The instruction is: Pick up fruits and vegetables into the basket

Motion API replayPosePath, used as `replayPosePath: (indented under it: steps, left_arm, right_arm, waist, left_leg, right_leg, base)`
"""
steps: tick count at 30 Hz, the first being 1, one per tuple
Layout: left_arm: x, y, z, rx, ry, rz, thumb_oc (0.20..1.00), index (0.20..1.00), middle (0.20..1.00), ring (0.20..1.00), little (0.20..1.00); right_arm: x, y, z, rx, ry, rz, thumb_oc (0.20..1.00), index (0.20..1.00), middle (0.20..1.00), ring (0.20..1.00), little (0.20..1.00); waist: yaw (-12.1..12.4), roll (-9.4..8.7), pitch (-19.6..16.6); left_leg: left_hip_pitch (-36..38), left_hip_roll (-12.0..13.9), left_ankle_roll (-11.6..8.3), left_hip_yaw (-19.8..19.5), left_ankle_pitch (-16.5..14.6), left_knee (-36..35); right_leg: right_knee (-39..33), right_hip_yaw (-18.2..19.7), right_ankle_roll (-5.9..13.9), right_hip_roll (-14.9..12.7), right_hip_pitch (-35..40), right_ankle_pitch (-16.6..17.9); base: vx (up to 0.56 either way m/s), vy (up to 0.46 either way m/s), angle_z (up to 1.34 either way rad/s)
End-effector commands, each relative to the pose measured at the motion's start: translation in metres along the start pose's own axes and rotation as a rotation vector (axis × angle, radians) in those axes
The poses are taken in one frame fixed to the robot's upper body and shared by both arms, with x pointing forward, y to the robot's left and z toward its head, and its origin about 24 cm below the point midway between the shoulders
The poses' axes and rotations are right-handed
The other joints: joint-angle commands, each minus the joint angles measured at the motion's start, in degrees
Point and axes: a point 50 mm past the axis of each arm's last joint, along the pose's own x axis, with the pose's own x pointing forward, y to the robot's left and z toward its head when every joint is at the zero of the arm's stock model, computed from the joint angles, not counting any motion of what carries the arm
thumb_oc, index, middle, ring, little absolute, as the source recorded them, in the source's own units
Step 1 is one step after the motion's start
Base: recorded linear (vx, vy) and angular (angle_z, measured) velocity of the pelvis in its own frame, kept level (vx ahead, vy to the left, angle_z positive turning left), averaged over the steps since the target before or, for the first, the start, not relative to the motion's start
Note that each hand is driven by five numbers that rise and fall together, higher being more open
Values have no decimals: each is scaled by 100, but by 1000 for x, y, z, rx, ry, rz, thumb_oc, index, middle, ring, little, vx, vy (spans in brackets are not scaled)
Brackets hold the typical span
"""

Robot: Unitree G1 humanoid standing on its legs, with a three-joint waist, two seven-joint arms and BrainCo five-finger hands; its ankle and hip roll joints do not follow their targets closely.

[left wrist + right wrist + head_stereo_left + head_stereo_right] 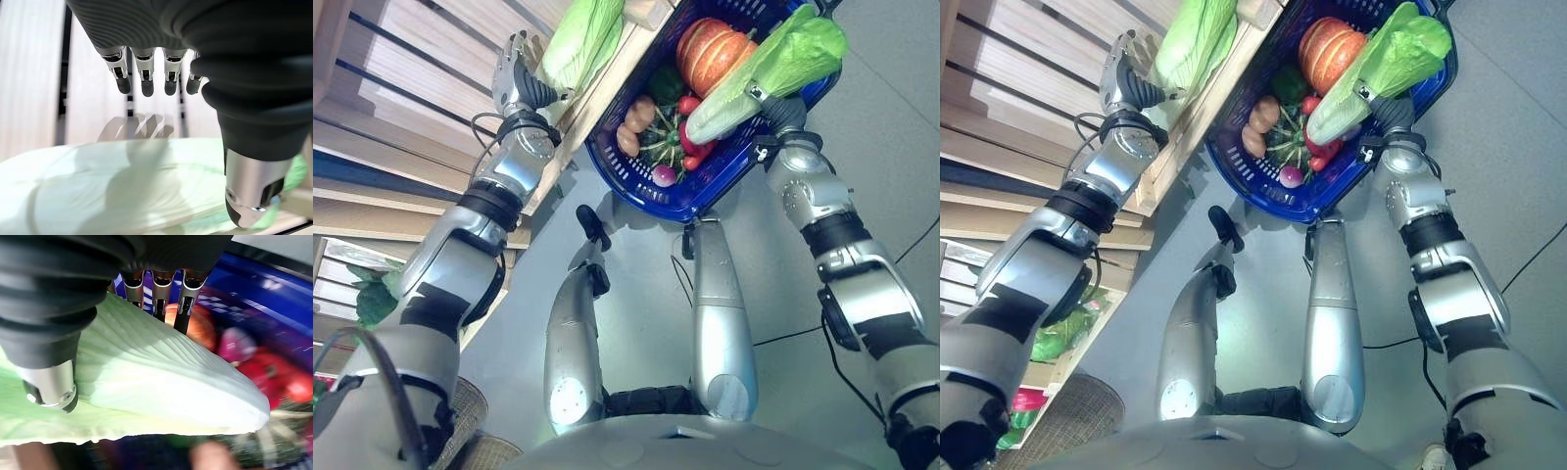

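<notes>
While held by the right hand (pixel 49 357), the cabbage (pixel 161 382) looks pale, ribbed.

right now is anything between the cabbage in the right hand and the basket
Nothing visible. The right hand holds the cabbage directly over the blue basket, its white end above the pumpkin and the other produce already inside.

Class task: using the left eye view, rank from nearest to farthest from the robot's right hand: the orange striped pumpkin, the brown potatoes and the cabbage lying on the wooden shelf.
1. Orange striped pumpkin, in the blue plastic basket beside the right hand, which grips another pale green cabbage.
2. Brown potatoes, at the basket's shelf-side edge.
3. Shelf cabbage, outside the basket, by the left hand.
</notes>
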Motion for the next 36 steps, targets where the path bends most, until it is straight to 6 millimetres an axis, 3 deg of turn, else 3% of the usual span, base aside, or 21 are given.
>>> replayPosePath:
  steps: [1,8,9,10,13,20,27,28,29,30,36]
  left_arm:
    - [5,-1,-1,-69,72,-29,1000,1000,1000,1000,1000]
    - [6,-6,-5,-54,129,-90,1000,1000,1000,1000,1000]
    - [6,-8,-6,-65,149,-106,1000,1000,1000,1000,1000]
    - [5,-9,-7,-65,152,-108,1000,1000,1000,1000,1000]
    - [6,-9,-13,-32,203,-154,1000,1000,1000,1000,1000]
    - [5,-8,-31,49,323,-282,1000,1000,1000,1000,1000]
    - [-9,-9,-77,152,489,-343,1000,1000,1000,1000,1000]
    - [-14,-9,-90,172,531,-339,485,485,485,485,485]
    - [-16,-8,-96,176,548,-337,379,379,379,379,379]
    - [-19,-8,-104,181,566,-334,200,200,200,200,200]
    - [-35,-10,-136,155,624,-301,200,200,200,200,200]
  right_arm:
    - [7,-12,-10,-30,126,-10,200,200,200,200,200]
    - [6,-25,-35,-24,322,-78,200,200,200,200,200]
    - [5,-27,-36,-35,336,-99,931,931,931,931,931]
    - [5,-27,-37,-41,339,-101,1000,1000,1000,1000,1000]
    - [7,-30,-30,-164,282,-123,1000,1000,1000,1000,1000]
    - [5,-17,1,-260,50,-175,1000,1000,1000,1000,1000]
    - [-27,-11,31,-317,-302,-194,1000,1000,1000,1000,1000]
    - [-39,-9,34,-331,-377,-182,1000,1000,1000,1000,1000]
    - [-43,-9,34,-337,-409,-179,1000,1000,1000,1000,1000]
    - [-51,-8,34,-341,-450,-169,1000,1000,1000,1000,1000]
    - [-88,-14,36,-344,-649,-106,1000,1000,1000,1000,1000]
  waist:
    - [-61,486,-284]
    - [25,487,-284]
    - [20,484,-284]
    - [20,484,-284]
    - [-18,436,-284]
    - [-232,309,-284]
    - [-652,192,-284]
    - [-765,167,-284]
    - [-810,154,-284]
    - [-875,133,-284]
    - [-1185,71,-284]
  left_leg:
    - [-649,-91,-11,-91,-529,1021]
    - [-880,-87,42,-174,-565,1129]
    - [-906,-80,50,-176,-565,1140]
    - [-912,-78,52,-177,-564,1141]
    - [-994,-59,68,-194,-573,1195]
    - [-1025,-4,25,-117,-519,1110]
    - [-872,6,-52,43,-516,933]
    - [-843,11,-63,83,-522,907]
    - [-825,15,-70,94,-524,908]
    - [-785,15,-77,119,-530,889]
    - [-572,29,-105,254,-557,861]
  right_leg:
    - [-42,-85,208,293,109,-263]
    - [-35,-81,199,334,-33,-254]
    - [-36,-75,202,340,-52,-244]
    - [-37,-75,202,342,-55,-242]
    - [-58,-42,211,370,-98,-205]
    - [-175,46,239,471,-136,-116]
    - [-243,242,252,574,-131,-127]
    - [-239,296,247,602,-141,-143]
    - [-225,324,248,611,-139,-152]
    - [-217,353,246,620,-130,-166]
    - [-132,531,224,673,-47,-260]
  base:
    - [-10,-34,3]
    - [0,-16,6]
    - [0,0,0]
    - [0,0,0]
    - [0,0,0]
    - [-3,34,-2]
    - [26,122,-15]
    - [50,154,-16]
    - [55,155,-20]
    - [53,134,-22]
    - [54,127,-21]
